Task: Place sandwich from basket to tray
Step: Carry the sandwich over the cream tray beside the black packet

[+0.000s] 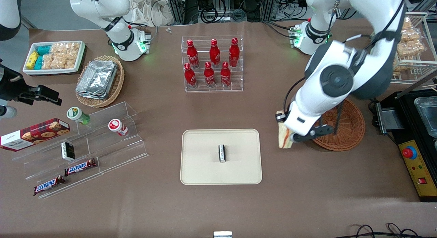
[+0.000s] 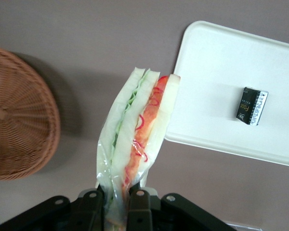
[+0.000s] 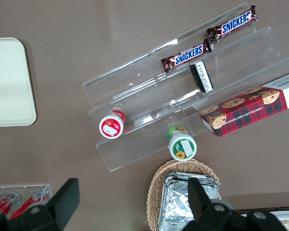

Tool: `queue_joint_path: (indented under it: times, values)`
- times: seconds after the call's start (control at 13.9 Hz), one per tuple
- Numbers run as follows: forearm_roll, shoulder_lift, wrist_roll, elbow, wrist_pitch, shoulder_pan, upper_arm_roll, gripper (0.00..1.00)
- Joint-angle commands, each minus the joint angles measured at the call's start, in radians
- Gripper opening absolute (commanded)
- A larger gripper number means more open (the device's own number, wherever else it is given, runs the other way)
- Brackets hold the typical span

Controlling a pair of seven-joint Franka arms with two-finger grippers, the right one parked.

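Observation:
My left gripper (image 1: 286, 137) is shut on the sandwich (image 1: 283, 137), a plastic-wrapped wedge of pale bread with red-orange and green filling (image 2: 137, 134). It hangs in the air above the table, between the reddish-brown woven basket (image 1: 344, 127) and the cream tray (image 1: 205, 169). In the wrist view the gripper (image 2: 116, 204) clamps the wrapped wedge, the basket (image 2: 17, 115) lies to one side and the tray (image 2: 216, 91) to the other. The basket holds nothing. A small black-and-white packet (image 1: 222, 153) lies in the middle of the tray (image 3: 9, 82).
A clear rack of red bottles (image 1: 212, 64) stands farther from the front camera than the tray. A clear stepped stand (image 1: 85, 142) with snack bars and cups, a tan basket of foil containers (image 1: 99, 81) and a white bin of snacks (image 1: 54, 57) lie toward the parked arm's end. A black machine (image 1: 414, 139) sits beside the basket.

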Motion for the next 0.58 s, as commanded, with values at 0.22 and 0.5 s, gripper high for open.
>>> queue_joint_path:
  times: [0.22, 0.5]
  values:
    - [0.153, 0.260, -0.049, 0.062, 0.157, -0.113, -0.005, 0.00]
    - [0.176, 0.346, -0.052, 0.065, 0.256, -0.144, -0.002, 0.00]
